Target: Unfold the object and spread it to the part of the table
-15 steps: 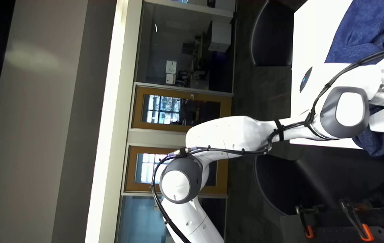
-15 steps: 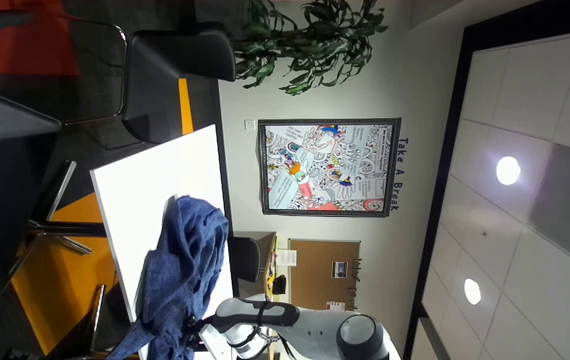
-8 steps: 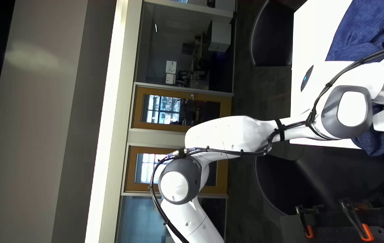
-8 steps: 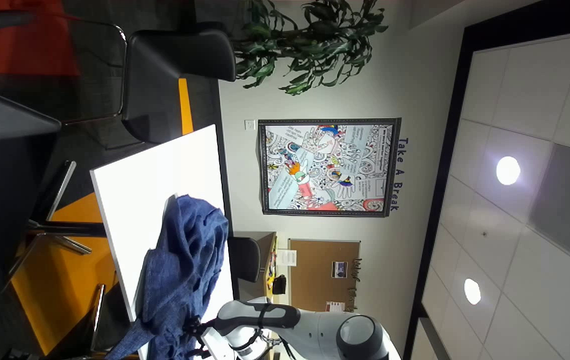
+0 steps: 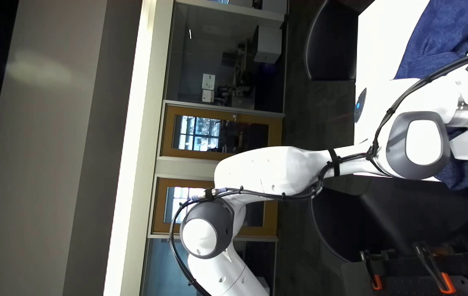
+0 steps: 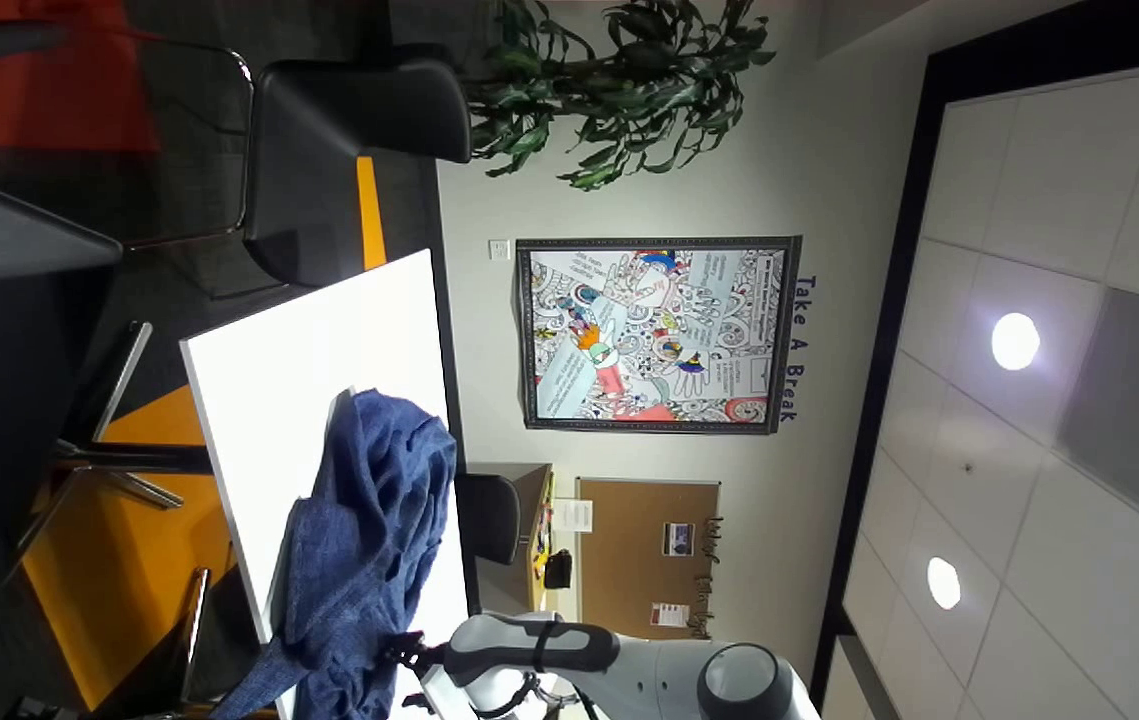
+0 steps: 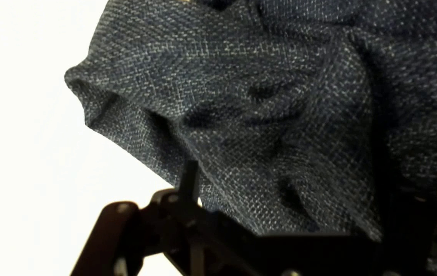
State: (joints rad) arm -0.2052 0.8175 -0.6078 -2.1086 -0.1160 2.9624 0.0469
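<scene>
The end effector (image 6: 403, 673) has risen slightly, spread wide; the cloth (image 6: 364, 560) lies crumpled on the table (image 6: 319, 345).

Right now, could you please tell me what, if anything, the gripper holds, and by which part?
Nothing is held: the gripper stands open, jaws apart, by the blue cloth.

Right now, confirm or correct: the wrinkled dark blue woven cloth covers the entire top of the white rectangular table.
Not entire: in both exterior views, the wrinkled dark blue woven cloth covers only part of the top of the white rectangular table, leaving bare white beside it.
</scene>
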